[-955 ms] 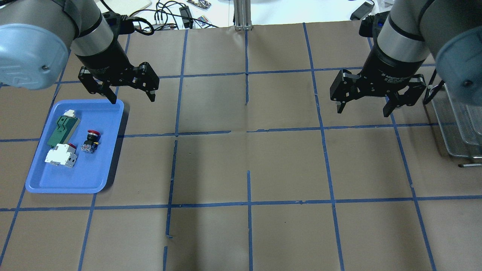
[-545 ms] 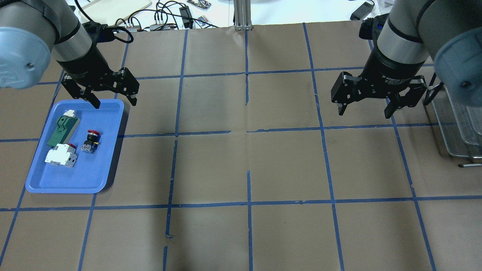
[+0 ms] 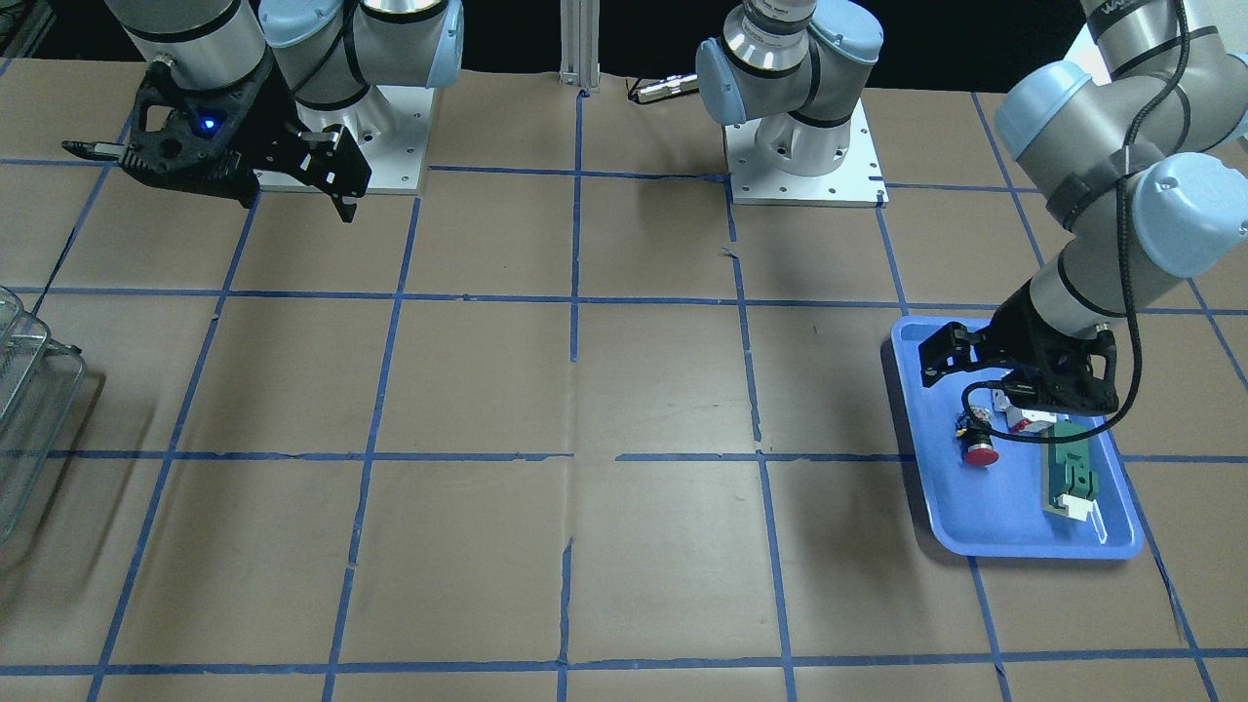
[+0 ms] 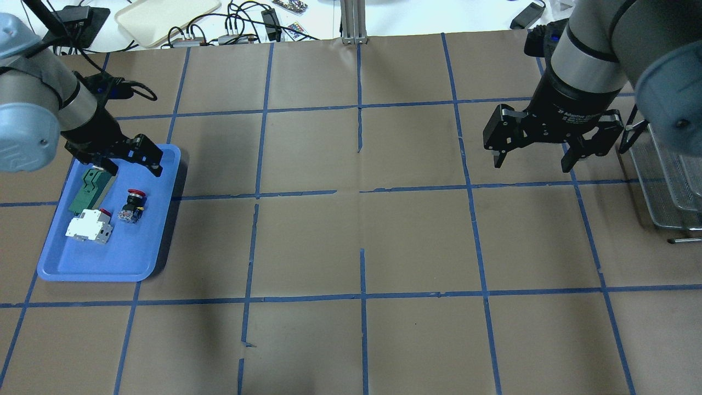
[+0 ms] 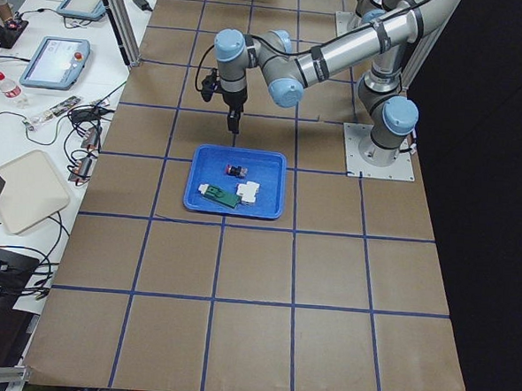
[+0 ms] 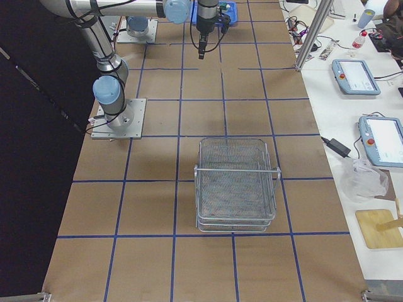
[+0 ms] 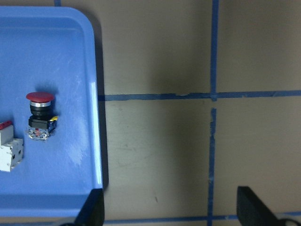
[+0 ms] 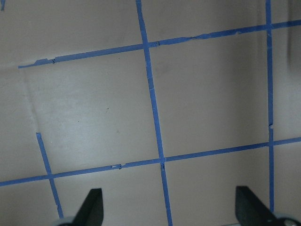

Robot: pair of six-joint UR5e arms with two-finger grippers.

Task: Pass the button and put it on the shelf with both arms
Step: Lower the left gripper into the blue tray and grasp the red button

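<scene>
The button [image 4: 133,204], with a red cap on a black body, lies on its side in the blue tray [image 4: 109,273]. It also shows in the front view [image 3: 978,444] and in the left wrist view [image 7: 41,115]. My left gripper [image 4: 130,167] is open and empty over the tray's far end, just beyond the button; its jaws are spread wide in the left wrist view [image 7: 171,212]. My right gripper [image 4: 532,164] is open and empty above bare table at the right. The wire-mesh shelf [image 4: 666,181] stands at the right edge, beside the right gripper.
In the tray, a green flat component [image 4: 90,189] and a white block component [image 4: 88,227] lie just left of the button. Brown paper with blue tape lines [image 4: 362,192] covers the table. Cables and devices [image 4: 247,24] lie beyond the far edge.
My left gripper has moved left and down, from beside the tray's far right corner to over the tray's far end. The right gripper has barely moved. The button has not moved.
</scene>
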